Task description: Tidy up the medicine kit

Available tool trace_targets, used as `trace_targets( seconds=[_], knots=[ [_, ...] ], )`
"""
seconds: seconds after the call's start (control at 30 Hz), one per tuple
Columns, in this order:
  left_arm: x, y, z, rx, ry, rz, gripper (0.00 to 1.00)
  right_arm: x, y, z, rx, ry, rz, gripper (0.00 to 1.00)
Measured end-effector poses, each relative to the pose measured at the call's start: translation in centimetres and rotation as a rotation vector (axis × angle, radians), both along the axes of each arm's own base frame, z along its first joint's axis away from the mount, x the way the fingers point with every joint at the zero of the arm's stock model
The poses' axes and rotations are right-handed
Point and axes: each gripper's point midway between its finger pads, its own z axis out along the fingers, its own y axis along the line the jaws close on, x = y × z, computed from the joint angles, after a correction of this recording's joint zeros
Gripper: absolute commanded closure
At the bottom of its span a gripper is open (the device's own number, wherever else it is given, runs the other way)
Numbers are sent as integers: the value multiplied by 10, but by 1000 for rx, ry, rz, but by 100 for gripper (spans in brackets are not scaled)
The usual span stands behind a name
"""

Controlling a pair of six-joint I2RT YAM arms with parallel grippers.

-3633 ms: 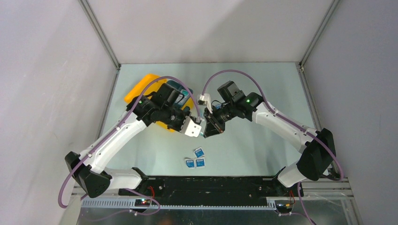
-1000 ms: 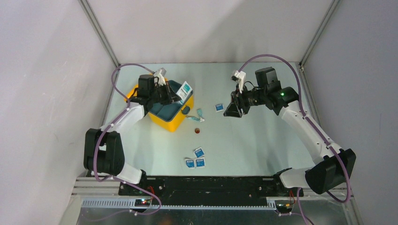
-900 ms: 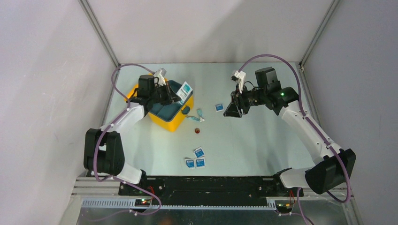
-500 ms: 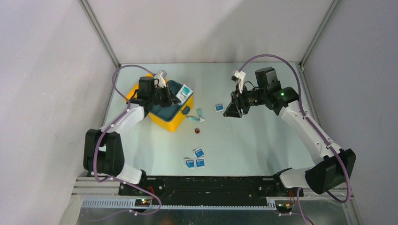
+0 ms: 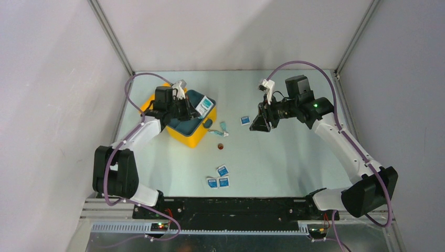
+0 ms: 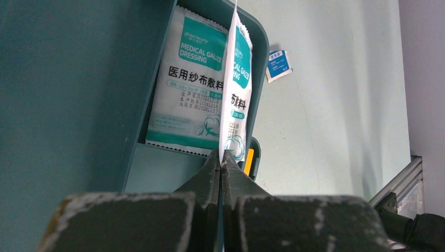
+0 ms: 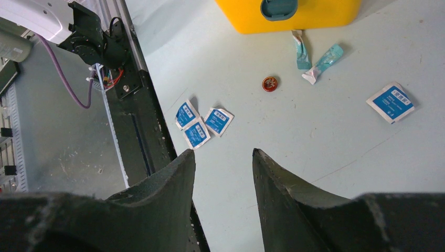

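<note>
The medicine kit (image 5: pixel 187 137) is a yellow box at the back left, also seen in the right wrist view (image 7: pixel 320 16), with a dark teal tray (image 6: pixel 78 79) inside. My left gripper (image 6: pixel 221 156) hangs over the tray's right end, shut on the lower edge of a white and teal gauze dressing packet (image 6: pixel 236 89) held upright on edge. A second gauze packet (image 6: pixel 189 89) lies in the tray compartment beside it. In the top view the held packet (image 5: pixel 207 104) sits over the kit's far right corner. My right gripper (image 5: pixel 260 122) hovers open and empty above the table's middle back.
One blue sachet (image 5: pixel 244 120) lies near the right gripper. Three blue sachets (image 5: pixel 220 177) lie toward the front edge. A small red round item (image 5: pixel 220 146) and two teal wrapped pieces (image 5: pixel 221 130) lie right of the kit, below its latch (image 7: pixel 278 8).
The left gripper has moved far across and down to over the tray with the gauze packet. The right arm has moved up and to the right, and its gripper has partly opened.
</note>
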Motion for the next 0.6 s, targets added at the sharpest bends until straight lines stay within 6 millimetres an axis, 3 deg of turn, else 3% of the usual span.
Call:
trace_targets(
  seconds=[0.17,0.6],
  knots=[
    [2,-1,5,9,-14,-21,89,0,0,0,0,0,0,51],
    [11,-5,4,41,-22,-57,88,0,-1,-3,-4,8,-2,51]
  ],
)
